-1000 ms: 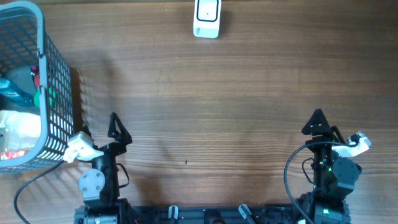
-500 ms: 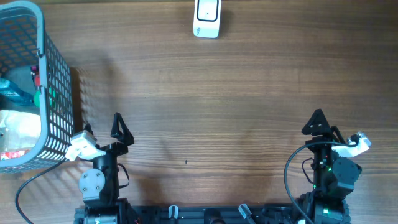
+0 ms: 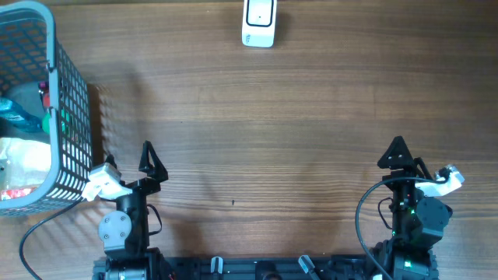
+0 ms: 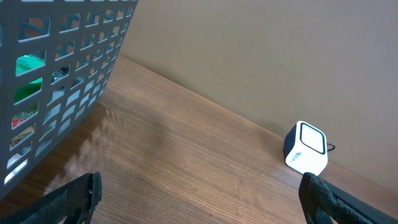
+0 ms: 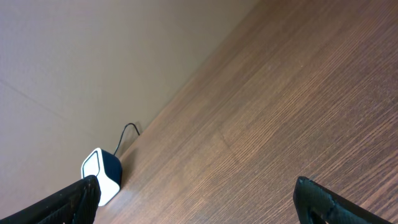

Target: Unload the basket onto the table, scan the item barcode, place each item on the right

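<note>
Left gripper [image 3: 148,155] nudged slightly to its right over the last second; no change in the last half of it. Right gripper [image 3: 398,152] didn't move, nor did anything on the table [image 3: 272,132].

Count: 2 grippers, 1 scanner [image 3: 258,22], 1 basket [image 3: 66,93], 1 cable [image 5: 127,133]. Items [image 3: 22,159] in the basket: at least three, exact number not readable through the mesh.

Both grippers were wide open and empty; in each wrist view the two fingers [image 4: 74,200] sat at opposite bottom corners with bare wood between them.

Items were all inside the basket, just left of the left gripper and partly ahead of it. What showed: a white crumpled bag, a teal packet, something green, a bit of red. No barcode was visible.

Scanner was well ahead of the left gripper and off to its right; well ahead and left of the right gripper. It looked like a small white box, rounded corners, light square window with a dark border, dark back, thin black cable out the rear.
</note>
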